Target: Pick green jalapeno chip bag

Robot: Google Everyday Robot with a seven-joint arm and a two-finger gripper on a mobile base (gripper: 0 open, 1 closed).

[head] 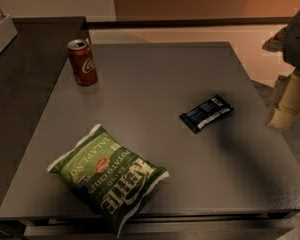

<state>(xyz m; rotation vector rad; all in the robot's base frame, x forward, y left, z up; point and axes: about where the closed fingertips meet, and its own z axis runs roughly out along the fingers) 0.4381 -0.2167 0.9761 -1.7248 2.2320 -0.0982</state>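
Note:
The green jalapeno chip bag [108, 177] lies flat on the grey table [155, 79] near its front left edge, with its white lettering upside down to me. It is puffy, with white edges and a small red round logo. My gripper [286, 104] hangs at the far right of the camera view, beyond the table's right edge and above the floor. It is far from the bag and holds nothing that I can see. Part of the arm is cut off by the frame edge.
A red soda can [82, 62] stands upright at the table's back left. A small dark blue flat snack wrapper [206, 113] lies right of centre. A darker counter [20, 79] adjoins the table on the left, with a white box [0, 31] on it.

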